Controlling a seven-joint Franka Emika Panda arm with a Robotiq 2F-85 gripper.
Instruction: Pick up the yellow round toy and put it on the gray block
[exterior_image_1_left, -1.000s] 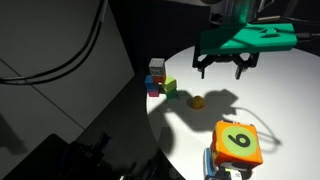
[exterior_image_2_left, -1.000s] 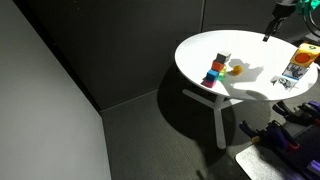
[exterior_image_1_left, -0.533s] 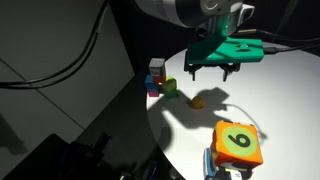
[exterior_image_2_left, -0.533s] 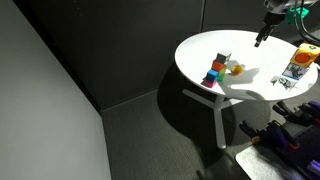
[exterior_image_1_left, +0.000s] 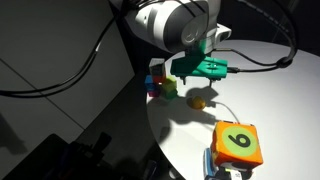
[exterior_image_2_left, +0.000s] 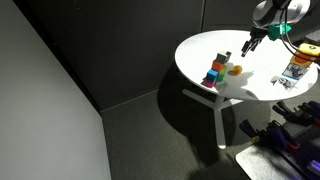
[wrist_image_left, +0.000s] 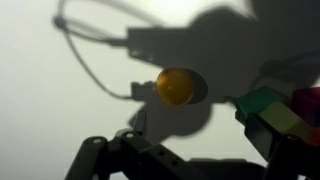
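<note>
- Claw (wrist_image_left: 190, 150) is spread wide, with nothing between the fingers (wrist_image_left: 97, 152).
- The small yellow-orange round toy ball (wrist_image_left: 175, 86) is on the white round table (wrist_image_left: 40, 80). In the wrist view it's straight ahead of my claw, clear of both fingers and not touching them.
- In both exterior views the claw (exterior_image_1_left: 200, 76) (exterior_image_2_left: 247, 47) hangs above the table. The ball (exterior_image_1_left: 197, 101) (exterior_image_2_left: 236, 70) is just below it, in my shadow.
- The small pale gray cube block (exterior_image_2_left: 224, 58) tops the cluster of small coloured blocks, off to one side of the ball.
- The ball is near that cluster but apart from it, and it is not on the gray block.
- In the wrist view a small green block (wrist_image_left: 262, 100) sits off to one side of the ball, near one finger.
- The large orange cube with a green numbered face (exterior_image_1_left: 238, 143) is well apart from my claw, past the ball.
</note>
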